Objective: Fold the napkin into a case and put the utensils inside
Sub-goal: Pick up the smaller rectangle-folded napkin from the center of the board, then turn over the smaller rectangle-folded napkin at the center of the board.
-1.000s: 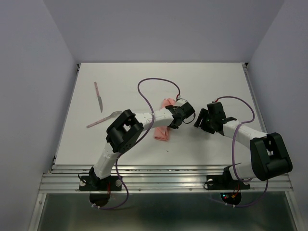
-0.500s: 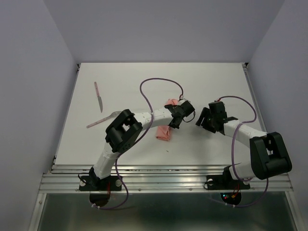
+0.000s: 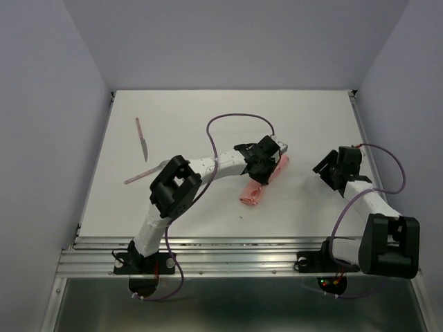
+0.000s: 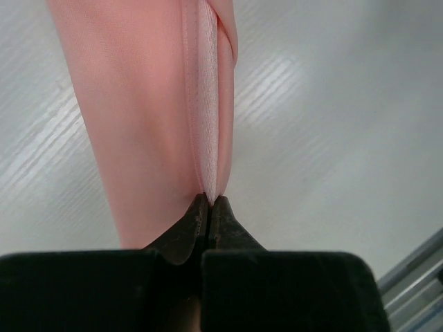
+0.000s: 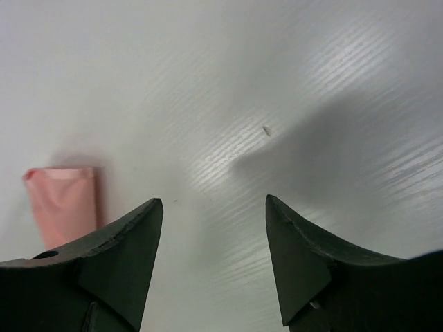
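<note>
Salmon-pink napkin (image 4: 138,104), folded into a smooth narrow strip, is pinched near its middle by my left gripper (image 4: 209,206); my right gripper (image 5: 213,204) stands spread apart, right of the napkin.

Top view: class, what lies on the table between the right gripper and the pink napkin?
Nothing: the top view shows only bare white table between the right gripper and the napkin.

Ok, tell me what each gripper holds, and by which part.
Left gripper pinches the folded napkin by its layered long edge, near the middle. Right gripper is open, holding nothing.
</note>
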{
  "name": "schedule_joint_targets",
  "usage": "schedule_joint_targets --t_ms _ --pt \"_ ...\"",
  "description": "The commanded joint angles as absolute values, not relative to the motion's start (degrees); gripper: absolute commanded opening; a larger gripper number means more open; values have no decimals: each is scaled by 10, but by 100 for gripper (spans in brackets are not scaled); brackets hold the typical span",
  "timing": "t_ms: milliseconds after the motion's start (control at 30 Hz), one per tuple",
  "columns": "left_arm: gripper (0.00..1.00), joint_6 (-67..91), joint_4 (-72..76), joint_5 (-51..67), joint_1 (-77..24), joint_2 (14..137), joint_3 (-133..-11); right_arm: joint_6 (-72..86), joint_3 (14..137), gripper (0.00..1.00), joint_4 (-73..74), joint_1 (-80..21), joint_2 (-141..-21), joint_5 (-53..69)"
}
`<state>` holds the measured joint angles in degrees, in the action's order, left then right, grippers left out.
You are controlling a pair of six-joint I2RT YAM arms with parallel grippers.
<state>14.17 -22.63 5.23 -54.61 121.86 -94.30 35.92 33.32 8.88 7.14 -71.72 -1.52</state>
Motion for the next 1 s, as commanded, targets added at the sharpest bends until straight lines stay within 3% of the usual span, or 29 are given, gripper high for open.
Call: schedule_joint_targets --t_ms 0,700,967 --pt "0 127 -185 180 -541 1172 -980 380 335 67 84 75 -673 -17" --pt "0 215 30 516 -454 1257 -962 366 372 73 130 80 -634 -15" --pt "0 229 75 548 -414 1272 -936 364 376 73 133 80 -639 -17"
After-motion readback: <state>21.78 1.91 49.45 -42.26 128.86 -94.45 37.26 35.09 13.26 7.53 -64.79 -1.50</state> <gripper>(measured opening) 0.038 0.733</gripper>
